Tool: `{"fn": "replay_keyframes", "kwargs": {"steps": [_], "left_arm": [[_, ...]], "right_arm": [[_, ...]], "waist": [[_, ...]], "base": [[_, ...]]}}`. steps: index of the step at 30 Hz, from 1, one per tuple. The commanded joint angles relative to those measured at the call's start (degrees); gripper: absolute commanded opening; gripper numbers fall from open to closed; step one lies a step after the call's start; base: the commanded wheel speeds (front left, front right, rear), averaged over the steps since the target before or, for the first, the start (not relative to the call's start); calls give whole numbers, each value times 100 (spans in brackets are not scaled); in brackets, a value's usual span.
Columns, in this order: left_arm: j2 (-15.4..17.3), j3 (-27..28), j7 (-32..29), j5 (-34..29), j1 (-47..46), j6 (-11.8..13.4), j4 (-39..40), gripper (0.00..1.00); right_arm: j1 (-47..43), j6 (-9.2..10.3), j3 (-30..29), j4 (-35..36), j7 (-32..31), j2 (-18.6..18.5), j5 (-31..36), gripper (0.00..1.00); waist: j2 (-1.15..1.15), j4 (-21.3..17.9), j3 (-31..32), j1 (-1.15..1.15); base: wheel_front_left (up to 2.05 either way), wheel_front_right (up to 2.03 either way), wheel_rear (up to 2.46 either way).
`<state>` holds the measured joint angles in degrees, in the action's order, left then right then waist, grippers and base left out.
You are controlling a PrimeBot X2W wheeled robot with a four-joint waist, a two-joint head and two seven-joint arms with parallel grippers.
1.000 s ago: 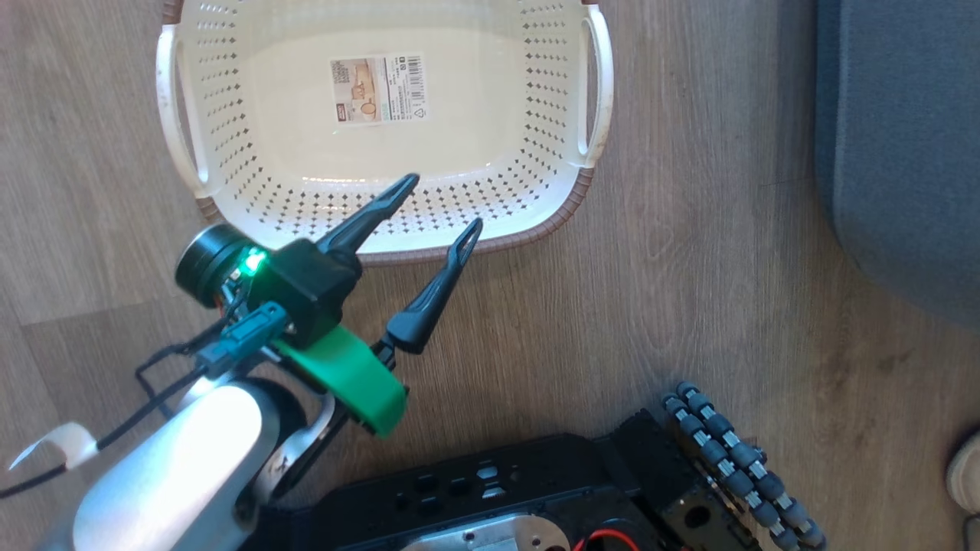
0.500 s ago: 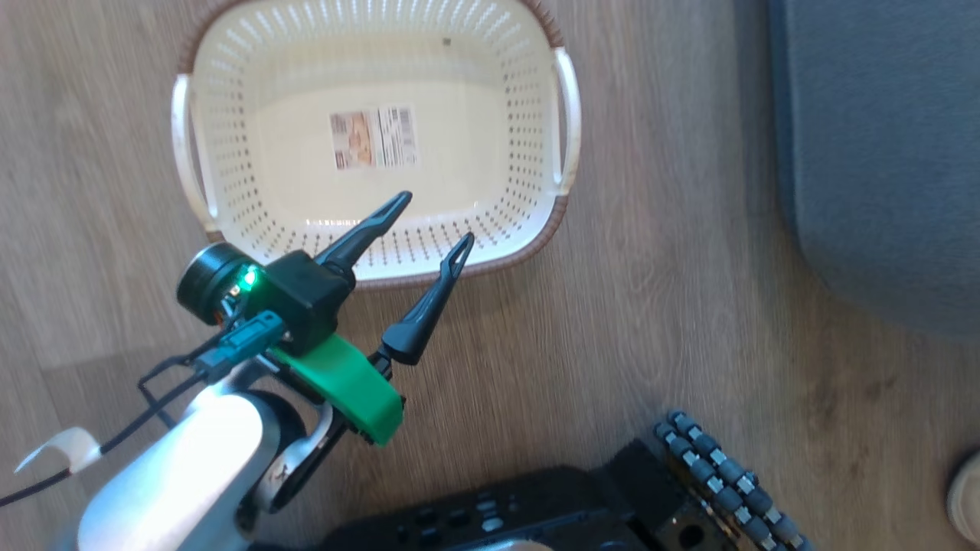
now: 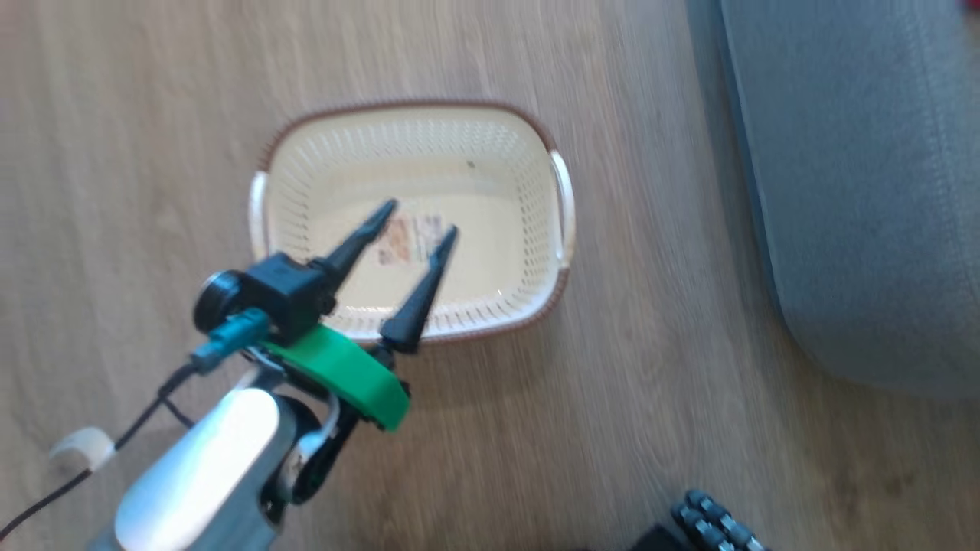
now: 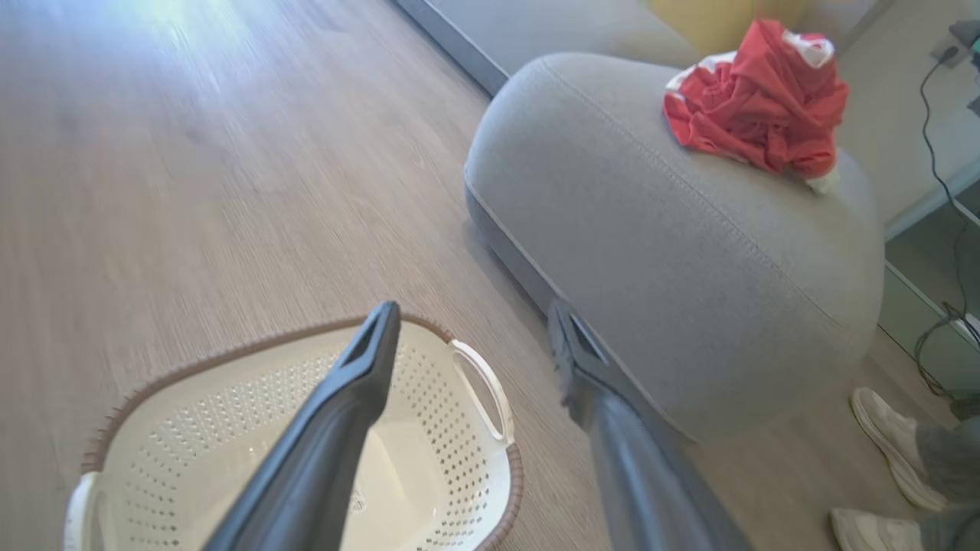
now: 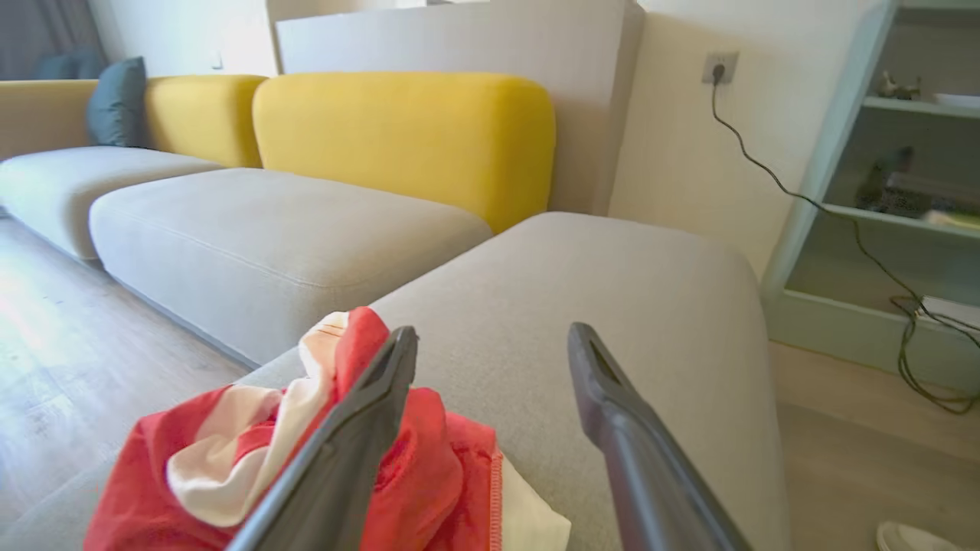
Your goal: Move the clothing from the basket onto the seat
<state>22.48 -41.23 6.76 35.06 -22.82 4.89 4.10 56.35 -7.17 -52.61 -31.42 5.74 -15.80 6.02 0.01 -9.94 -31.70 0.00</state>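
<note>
Surrounding the seat (image 4: 689, 252): shoes (image 4: 892, 448), shelving (image 5: 880, 216), yellow backrest (image 5: 406, 138).

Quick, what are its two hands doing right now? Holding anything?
Left hand: open, empty, over the basket.
Right hand: open, holding nothing; the clothing lies on the seat beside it.

Head overhead; both wrists toward seat (image 4: 689, 252)

Left forearm (image 3: 200, 458) angled forward, left jaws apart, right jaws apart
</note>
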Motion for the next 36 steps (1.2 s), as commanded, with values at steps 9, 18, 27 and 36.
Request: {"fn": "replay_keyframes", "kwargs": {"steps": [9,18,27,36], "left_arm": [[-89,781,538,261,-74,218,-531,100],[-80,1159,746,348,205,347,-1124,100],[-94,1520,815,353,654,299,-1397,100],[-269,1778,822,75,930,199,-1350,100]], "right_arm": [[-1293,-32,1819,970,-35,-268,-823,100],[-2607,-32,3015,2159,-213,193,-1317,100],[-3893,-32,3697,3217,-231,884,-1231,100],[-5003,-32,4458,3087,200,1234,-1120,100]], "waist": [[-1,998,1124,0],[-1,1795,1765,0],[-1,2195,2193,0],[-1,2067,2462,0]], "base": [[0,0,0],[0,0,0],[0,0,0],[0,0,0]]}}
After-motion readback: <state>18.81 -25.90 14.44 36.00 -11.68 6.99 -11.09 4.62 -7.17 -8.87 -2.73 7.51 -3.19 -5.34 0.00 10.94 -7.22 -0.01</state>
